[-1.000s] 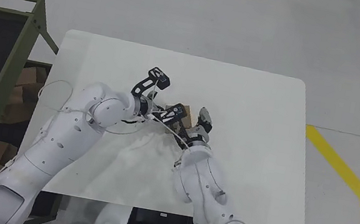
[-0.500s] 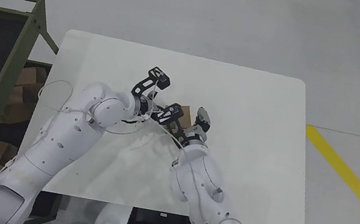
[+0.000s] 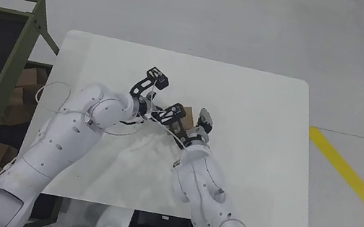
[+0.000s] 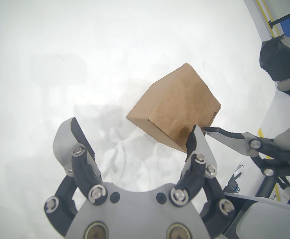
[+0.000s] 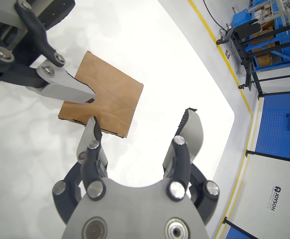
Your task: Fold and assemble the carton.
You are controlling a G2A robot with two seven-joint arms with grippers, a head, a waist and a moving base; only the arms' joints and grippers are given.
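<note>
A small brown carton [image 3: 186,120] sits near the middle of the white table [image 3: 264,106], folded into a box shape [image 4: 179,108]. My left gripper [image 4: 133,135] is open beside it, and one of its fingertips [image 4: 194,138] rests against the carton's near corner. My right gripper [image 5: 142,123] is also open. One right finger [image 5: 94,126] touches the edge of the carton [image 5: 111,97] while the other stands free over the table. In the top view the left gripper [image 3: 170,115] and the right gripper [image 3: 199,122] flank the carton closely.
A green metal rack [image 3: 21,48] with cardboard pieces [image 3: 20,96] stands off the table's left side. A yellow floor line [image 3: 353,180] runs to the right. Bare tabletop lies all around the carton.
Both grippers stay at the carton. The left wrist has shifted very slightly; the carton has not visibly moved.
</note>
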